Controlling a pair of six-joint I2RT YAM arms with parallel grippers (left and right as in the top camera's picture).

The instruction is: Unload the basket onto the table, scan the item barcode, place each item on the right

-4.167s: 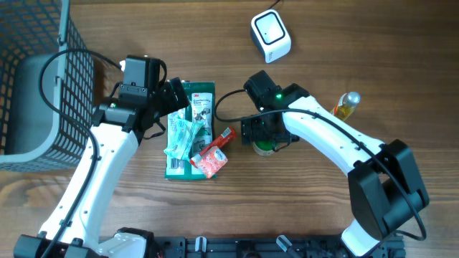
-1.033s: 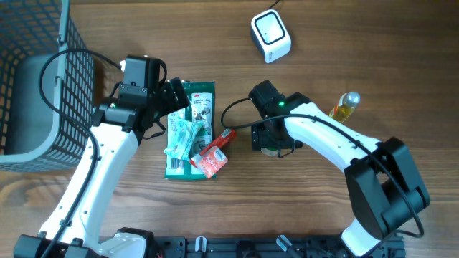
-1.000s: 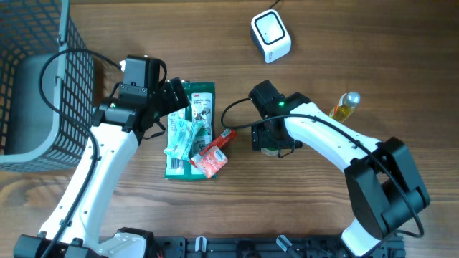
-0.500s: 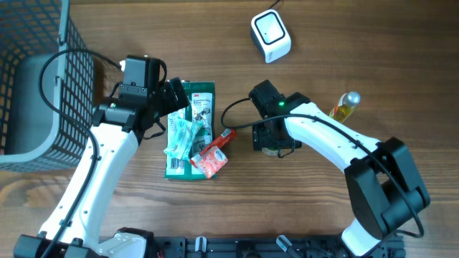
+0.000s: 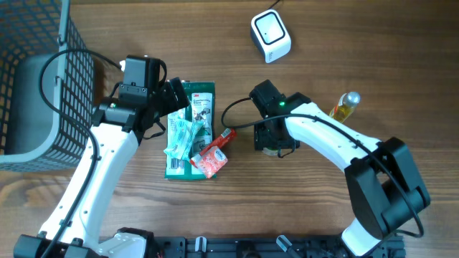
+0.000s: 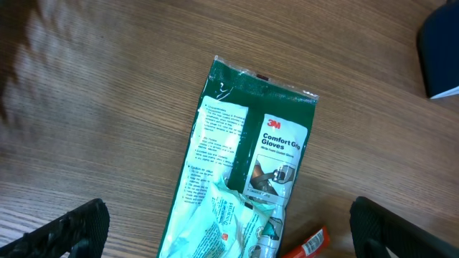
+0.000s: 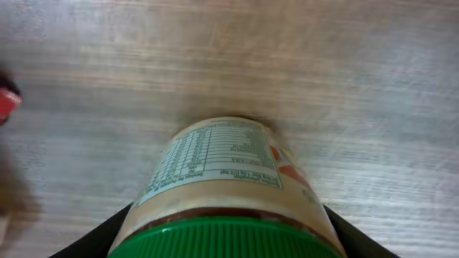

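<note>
Jar (image 7: 215,161) | right claw (image 7: 222,240) straddles it, grip unclear | left claw (image 6: 233,229) wide apart, empty

Wooden table (image 5: 287,208) with a few goods spread across it

A grey plastic basket (image 5: 72,43) fills the far left corner. A white scanner (image 5: 270,36) sits near the far edge, a little right of the middle. A green glove packet (image 6: 244,165) lies flat near the centre of the table, its long side running from far to near. A red sachet (image 5: 210,159) overlaps that packet's near right corner. Just right of the sachet a green-lidded jar (image 7: 226,186) stands upright. A small bottle (image 5: 346,105) of yellow liquid lies further toward the right edge, well apart from the jar.
</note>
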